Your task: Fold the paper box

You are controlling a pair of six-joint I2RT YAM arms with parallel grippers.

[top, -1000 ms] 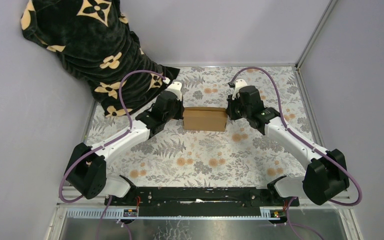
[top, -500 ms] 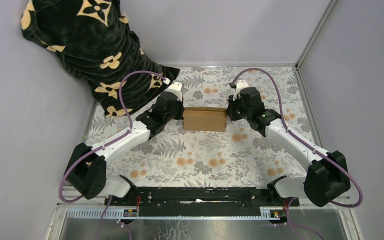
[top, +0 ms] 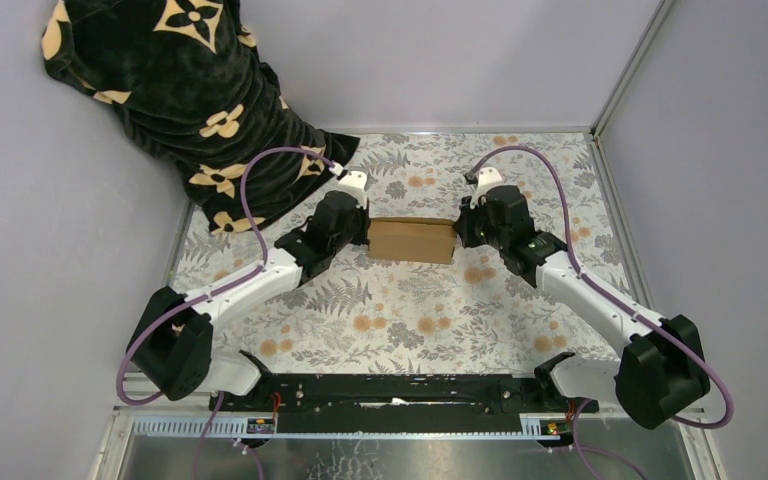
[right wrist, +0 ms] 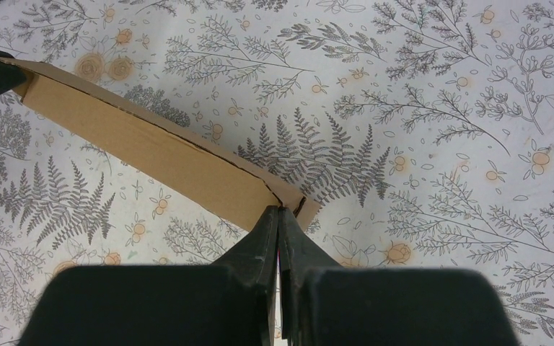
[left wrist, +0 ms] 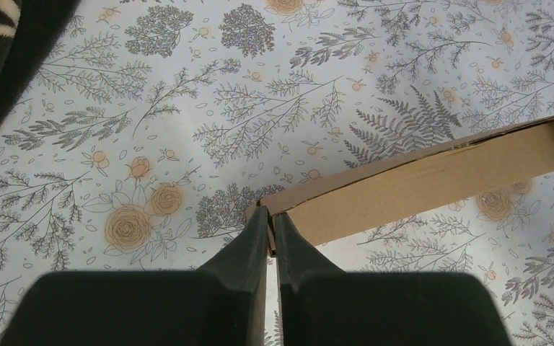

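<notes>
You have the paper box (top: 411, 240) at the middle of the bench (top: 410, 320), a little toward its far side, lying crosswise between the two arms. The left fingers (left wrist: 254, 241) pinch its left end and the right fingers (right wrist: 265, 234) pinch its right end. The cloth (top: 190, 100) lies behind and left of the box, over the bench's far-left corner.
</notes>
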